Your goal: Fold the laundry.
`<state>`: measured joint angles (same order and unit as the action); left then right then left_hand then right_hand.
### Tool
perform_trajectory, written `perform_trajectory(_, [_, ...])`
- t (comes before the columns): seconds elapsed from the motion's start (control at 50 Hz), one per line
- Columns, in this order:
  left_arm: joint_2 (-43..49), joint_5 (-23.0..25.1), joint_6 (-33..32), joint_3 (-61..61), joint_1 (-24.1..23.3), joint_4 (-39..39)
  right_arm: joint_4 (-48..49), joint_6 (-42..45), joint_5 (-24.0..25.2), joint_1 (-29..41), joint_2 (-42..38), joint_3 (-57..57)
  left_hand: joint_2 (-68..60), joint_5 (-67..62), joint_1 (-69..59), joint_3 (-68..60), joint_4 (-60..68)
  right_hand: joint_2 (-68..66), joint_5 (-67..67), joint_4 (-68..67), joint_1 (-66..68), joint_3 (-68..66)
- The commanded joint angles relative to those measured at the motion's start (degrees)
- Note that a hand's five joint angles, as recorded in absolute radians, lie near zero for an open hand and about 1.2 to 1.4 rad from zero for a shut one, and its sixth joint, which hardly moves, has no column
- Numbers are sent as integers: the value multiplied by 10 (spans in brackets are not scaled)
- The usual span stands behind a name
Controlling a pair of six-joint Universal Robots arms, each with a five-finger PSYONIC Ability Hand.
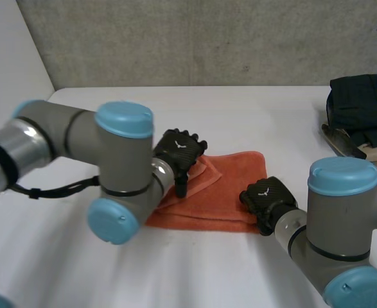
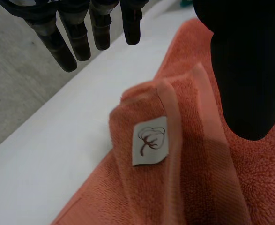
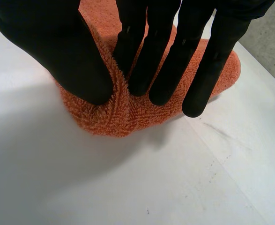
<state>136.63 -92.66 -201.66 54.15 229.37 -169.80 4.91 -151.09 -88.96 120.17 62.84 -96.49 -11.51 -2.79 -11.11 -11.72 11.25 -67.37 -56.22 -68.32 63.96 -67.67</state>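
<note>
Pinching towel [image 1: 230,189] edge with right robot hand [image 3: 67,56], hovering left robot hand [image 2: 249,70] spread over towel label [image 2: 149,140]. Hold pinch firm, carry low, align edges.

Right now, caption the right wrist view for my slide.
Right robot hand pinches a fold of orange towel on the white table.

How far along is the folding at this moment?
Done: the orange towel looks folded over at least once, with one corner turned up so its label shows. In hand: the right hand pinches the towel's near right corner between thumb and fingers, and the left hand is open above the turned corner. Left: finishing this fold. The dark clothes on the right look folded.
</note>
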Motion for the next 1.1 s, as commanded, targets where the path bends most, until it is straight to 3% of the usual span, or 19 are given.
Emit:
perform_trajectory(0.02, [69, -10, -16, -69, -16, 36, 5, 7, -2, 1, 0, -2, 15, 28, 11, 17, -13, -126, -138, -117, 160, -123])
perform_trajectory(0.1, [97, -16, -20, -95, -17, 42, 6, 7, -2, 1, 0, -2, 15, 28, 11, 17, -13, -126, -138, -117, 160, -123])
perform_trajectory(0.16, [103, -57, -29, -107, -8, 44, 6, 8, -2, 1, 0, -3, 15, 28, 11, 17, -13, -126, -138, -117, 160, -123])
perform_trajectory(0.22, [96, -194, -40, -113, 44, 31, 6, 9, -1, 1, 1, -2, 15, 28, 11, 17, -13, -126, -138, -117, 160, -123])
perform_trajectory(0.24, [90, -266, -56, -115, 76, 13, 6, 11, 0, 1, 1, -1, 15, 28, 11, 17, -13, -126, -138, -117, 160, -123])
perform_trajectory(0.3, [87, -310, -101, -121, 121, -20, 6, 15, 1, 2, 1, 0, 15, 28, 11, 17, -13, -126, -138, -117, 160, -123])
perform_trajectory(0.34, [74, -289, -152, -111, 156, -42, 6, 20, -1, 7, 0, 1, 15, 28, 11, 17, -13, -126, -138, -117, 160, -123])
perform_trajectory(0.44, [16, -209, -162, -55, 149, -57, 7, 22, 0, 10, 0, 2, 15, 28, 11, 17, -13, -126, -138, -117, 160, -123])
perform_trajectory(0.5, [-21, -171, -132, -16, 121, -83, 7, 23, -1, 9, -1, 2, 15, 28, 11, 17, -13, -126, -138, -117, 160, -123])
perform_trajectory(0.64, [-46, -142, -102, 23, 72, -91, 7, 24, -2, 2, 1, 0, 15, 28, 11, 17, -13, -126, -138, -117, 160, -123])
perform_trajectory(0.76, [-32, -59, -78, 35, 24, -87, 4, 25, -2, -5, 3, 0, 15, 28, 11, 17, -13, -126, -138, -117, 160, -123])
perform_trajectory(1.1, [29, -46, -68, -39, 5, -17, 3, 30, -2, -5, 0, -2, 15, 28, 11, 17, -13, -126, -138, -117, 160, -123])
